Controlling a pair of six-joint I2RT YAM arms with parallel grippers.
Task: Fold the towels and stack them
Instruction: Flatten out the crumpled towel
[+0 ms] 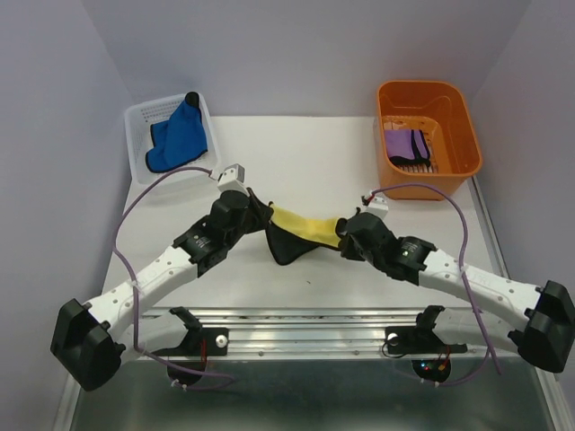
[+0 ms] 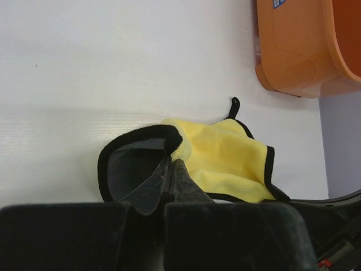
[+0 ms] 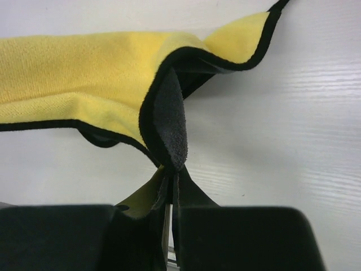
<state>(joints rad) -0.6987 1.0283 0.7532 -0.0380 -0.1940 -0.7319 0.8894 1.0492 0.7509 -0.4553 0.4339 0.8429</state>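
Note:
The yellow towel (image 1: 301, 229) with black edging and a dark grey underside hangs between my two grippers above the table's middle. My left gripper (image 1: 254, 204) is shut on its left corner; in the left wrist view the left gripper (image 2: 171, 164) pinches the edge of the yellow towel (image 2: 225, 161). My right gripper (image 1: 346, 235) is shut on its right corner; in the right wrist view the right gripper (image 3: 171, 172) pinches the yellow towel (image 3: 84, 68). The blue towel (image 1: 180, 135) lies crumpled in the white mesh basket (image 1: 139, 121). The purple towel (image 1: 409, 146) lies folded in the orange bin (image 1: 449, 108).
The white mesh basket stands at the back left, the orange bin at the back right; the bin (image 2: 304, 45) also shows in the left wrist view. A metal rail (image 1: 305, 328) runs along the table's near edge. Purple cables loop beside both arms.

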